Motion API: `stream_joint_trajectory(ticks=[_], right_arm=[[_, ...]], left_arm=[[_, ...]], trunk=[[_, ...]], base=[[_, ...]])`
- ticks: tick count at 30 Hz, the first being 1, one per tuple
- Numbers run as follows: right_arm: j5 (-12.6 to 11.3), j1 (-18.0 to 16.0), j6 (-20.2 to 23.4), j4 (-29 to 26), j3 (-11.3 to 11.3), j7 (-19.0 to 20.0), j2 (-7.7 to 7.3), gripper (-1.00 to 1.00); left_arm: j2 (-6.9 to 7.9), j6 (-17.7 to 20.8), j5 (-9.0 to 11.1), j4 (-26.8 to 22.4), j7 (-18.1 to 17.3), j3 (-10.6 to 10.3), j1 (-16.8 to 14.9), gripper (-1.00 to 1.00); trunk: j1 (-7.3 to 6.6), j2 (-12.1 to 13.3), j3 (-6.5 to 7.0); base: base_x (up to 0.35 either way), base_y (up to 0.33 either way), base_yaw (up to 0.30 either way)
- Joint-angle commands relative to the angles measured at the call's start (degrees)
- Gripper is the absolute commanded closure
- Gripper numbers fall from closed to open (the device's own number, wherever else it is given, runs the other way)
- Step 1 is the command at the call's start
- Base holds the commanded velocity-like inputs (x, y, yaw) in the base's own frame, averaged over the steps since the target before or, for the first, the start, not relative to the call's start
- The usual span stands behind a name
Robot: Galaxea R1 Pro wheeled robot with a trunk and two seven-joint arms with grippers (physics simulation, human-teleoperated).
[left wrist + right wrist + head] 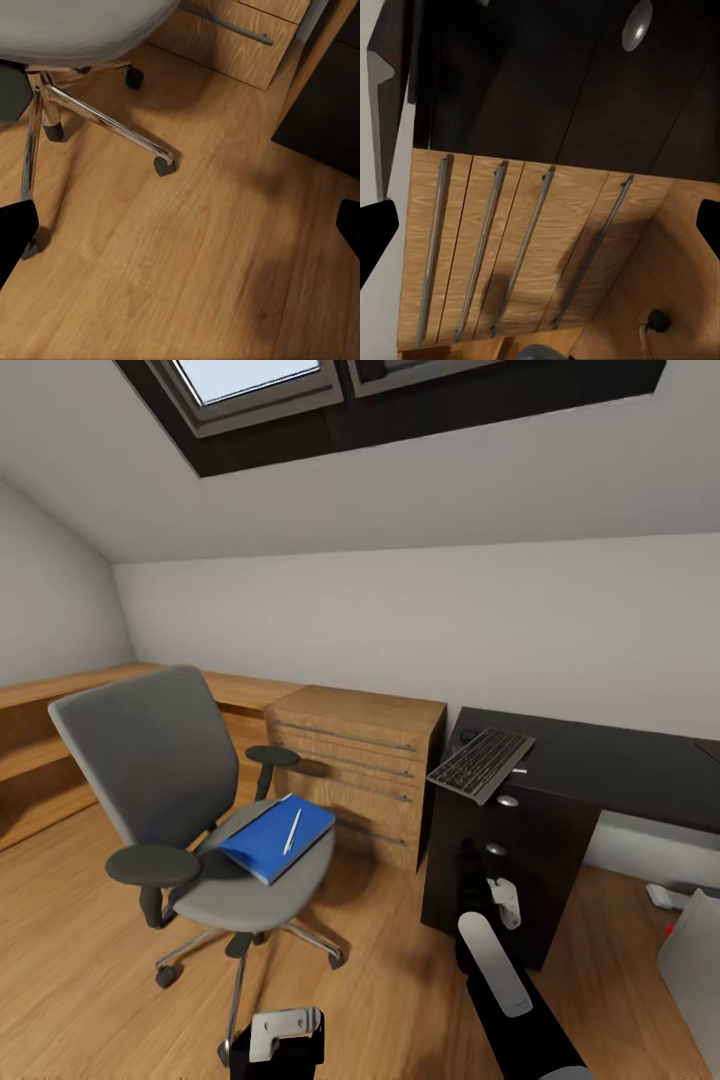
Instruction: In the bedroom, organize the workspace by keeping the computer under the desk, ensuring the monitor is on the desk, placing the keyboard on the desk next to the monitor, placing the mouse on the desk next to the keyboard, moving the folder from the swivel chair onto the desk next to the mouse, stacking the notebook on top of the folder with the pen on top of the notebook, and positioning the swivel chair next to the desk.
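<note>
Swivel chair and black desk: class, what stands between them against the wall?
In the head view, a light-wood chest of drawers stands between the swivel chair and the desk.

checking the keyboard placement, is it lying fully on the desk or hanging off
Hanging off: the flat black keyboard sits tilted, its near corner overhanging the glossy black desk top's edge above the drawers.

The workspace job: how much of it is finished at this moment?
Done: the keyboard and mouse lie on the desk, the keyboard overhanging its edge. In hand: nothing; both end effectors, left and right, are empty. Left: the folder and pen lie on the swivel chair; the remaining steps are not done.
</note>
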Motion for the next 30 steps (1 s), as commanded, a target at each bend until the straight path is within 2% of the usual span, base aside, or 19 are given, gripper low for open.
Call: stream_joint_trajectory(ticks=[1,11,13,14,15,18,19,20,21,23,28,30], right_arm=[[-0.41,-0.04,-0.38,-0.08,0.12,-0.11,-0.01,-1.00],[-0.45,-0.04,-0.43,-0.22,0.45,-0.03,0.01,-1.00],[-0.37,-0.04,-0.45,-0.33,1.04,-0.03,0.01,-1.00],[-0.25,-0.04,-0.52,-0.50,2.10,-0.02,0.00,-1.00],[-0.07,-0.04,-0.71,-1.08,4.30,0.00,-0.04,-1.00],[0.04,-0.04,-0.87,-2.17,6.75,0.17,-0.10,-1.00],[0.09,-0.04,-0.93,-2.89,8.28,0.77,-0.14,-1.00],[0.12,0.02,-1.01,-3.87,10.53,5.37,-0.28,-1.00],[0.04,0.10,-1.01,-3.94,10.91,9.40,-0.33,-1.00],[-0.15,0.21,-0.98,-3.94,11.24,14.64,-0.38,-1.00],[-0.31,0.30,-0.98,-3.93,11.27,19.46,-0.42,-1.00],[-0.33,0.31,-1.00,-3.88,10.76,19.82,-0.42,-1.00]], left_arm=[[0.01,0.15,0.60,-0.09,0.42,-0.07,-0.02,-1.00],[0.01,0.15,0.56,0.24,0.42,-0.94,-0.01,-1.00],[0.01,0.15,0.55,0.28,0.42,-1.04,-0.02,-1.00],[0.01,0.15,0.53,0.34,0.42,-1.10,0.01,-1.00],[0.16,0.15,0.48,0.42,0.39,-1.18,0.00,-1.00],[0.62,0.15,0.45,0.47,0.36,-1.52,0.02,-1.00],[0.95,0.15,0.44,0.49,0.35,-1.95,0.01,-1.00],[1.56,0.13,0.43,0.52,0.34,-2.89,0.01,-1.00],[1.76,0.10,0.41,0.66,0.31,-3.11,0.03,-1.00],[1.93,0.08,0.38,0.89,0.28,-3.30,0.03,-1.00],[2.09,0.04,0.34,1.11,0.25,-3.48,-0.01,-1.00],[2.10,0.01,0.34,1.13,0.25,-3.49,-0.01,-1.00]], trunk=[[0.22,-0.44,-0.23],[2.42,-4.45,-2.03],[2.42,-4.45,-2.03],[2.42,-4.45,-2.03],[2.42,-4.45,-2.03],[2.42,-4.45,-2.03],[2.42,-4.45,-2.03],[2.42,-4.45,-2.03],[2.42,-4.45,-2.03],[2.42,-4.45,-2.03],[2.42,-4.45,-2.03],[2.42,-4.45,-2.03]], base=[[0.000,0.000,0.000],[0.000,0.000,0.000],[0.000,0.000,0.000],[0.000,0.000,0.000],[0.000,0.000,0.000],[0.000,0.000,0.000],[0.000,0.000,0.000],[0.000,0.000,0.000],[0.000,0.000,0.000],[0.000,0.000,0.000],[0.000,0.000,0.000],[0.000,0.000,0.000]])
